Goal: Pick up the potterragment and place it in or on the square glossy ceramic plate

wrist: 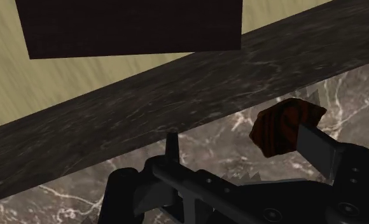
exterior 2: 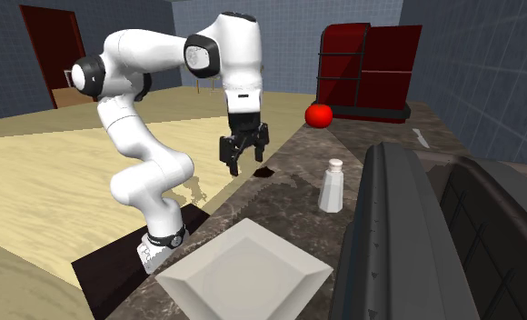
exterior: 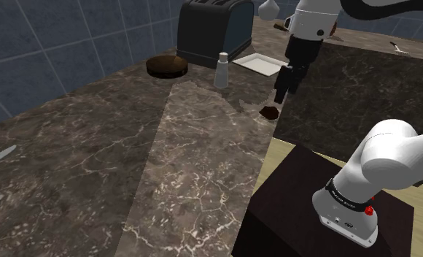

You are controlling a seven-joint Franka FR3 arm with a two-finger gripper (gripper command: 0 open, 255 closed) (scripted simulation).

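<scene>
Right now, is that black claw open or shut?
Open. In the wrist view the gripper has its two fingers wide apart, and the reddish-brown pottery fragment lies on the marble counter beside one finger, not clasped.

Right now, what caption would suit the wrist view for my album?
Open black hand poised above a reddish-brown pottery fragment near the edge of a dark marbled counter.

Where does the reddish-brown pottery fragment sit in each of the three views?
Shoulder view: pottery fragment right of centre, at the marble counter edge, just below the gripper.
Second exterior view: fragment near centre, right of the gripper.
Wrist view: fragment beside one fingertip.
Shared landmark: the open gripper.
</scene>
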